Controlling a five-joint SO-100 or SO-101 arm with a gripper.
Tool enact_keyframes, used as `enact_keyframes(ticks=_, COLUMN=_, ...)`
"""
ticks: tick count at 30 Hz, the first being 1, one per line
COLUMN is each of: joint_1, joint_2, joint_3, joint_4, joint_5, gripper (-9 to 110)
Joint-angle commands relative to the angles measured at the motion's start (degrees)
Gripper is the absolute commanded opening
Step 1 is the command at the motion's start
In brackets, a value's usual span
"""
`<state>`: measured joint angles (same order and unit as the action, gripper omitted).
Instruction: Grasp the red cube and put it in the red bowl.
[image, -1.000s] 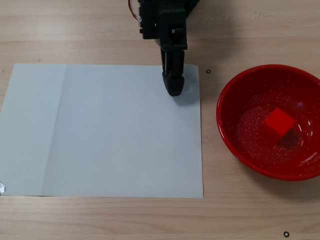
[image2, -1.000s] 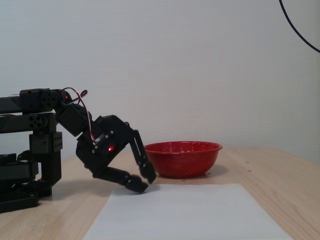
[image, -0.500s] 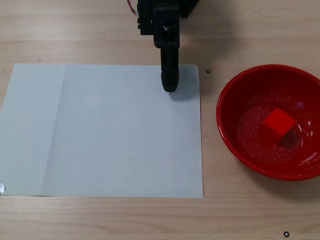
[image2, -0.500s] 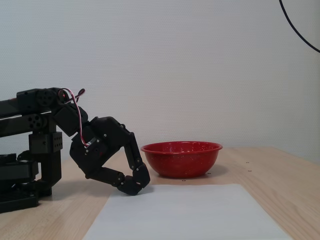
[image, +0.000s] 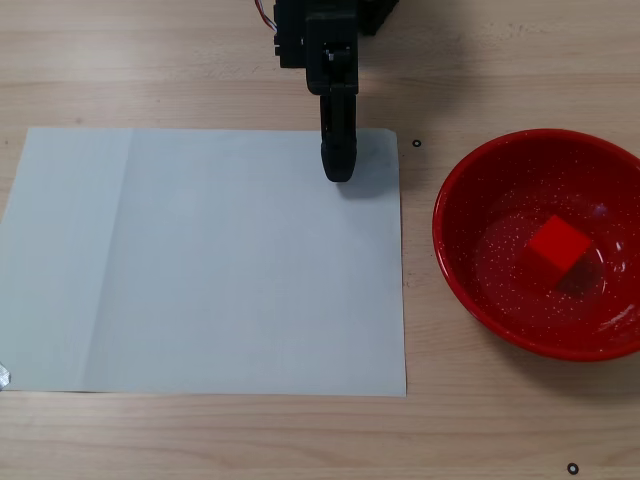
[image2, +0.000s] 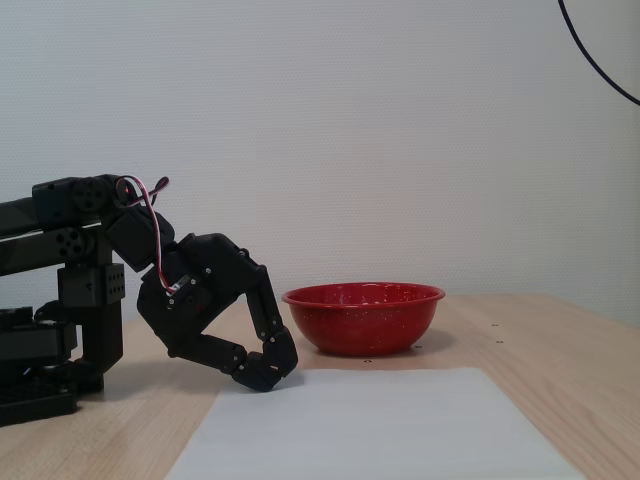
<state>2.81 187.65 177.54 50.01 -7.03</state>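
The red cube (image: 557, 249) lies inside the red bowl (image: 470, 185), a little right of its middle. In a fixed view from the side the bowl (image2: 363, 318) stands on the table and its wall hides the cube. My black gripper (image: 338, 170) is shut and empty, its tips resting low at the top edge of the white paper, well left of the bowl. It also shows in the side view (image2: 272, 372), folded down close to the arm's base.
A white paper sheet (image: 210, 260) covers the table's middle. The arm's base (image2: 50, 350) stands at the left in the side view. Small black marks (image: 417, 143) dot the wooden table.
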Motion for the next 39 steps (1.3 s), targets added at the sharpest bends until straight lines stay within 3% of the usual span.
enact_keyframes(ticks=1, joint_1=-0.44, joint_2=0.09, joint_3=0.26, joint_4=0.79, joint_5=0.97, gripper=0)
enact_keyframes(ticks=39, joint_1=-0.18, joint_2=0.00, joint_3=0.26, joint_4=0.97, joint_5=3.52, gripper=0)
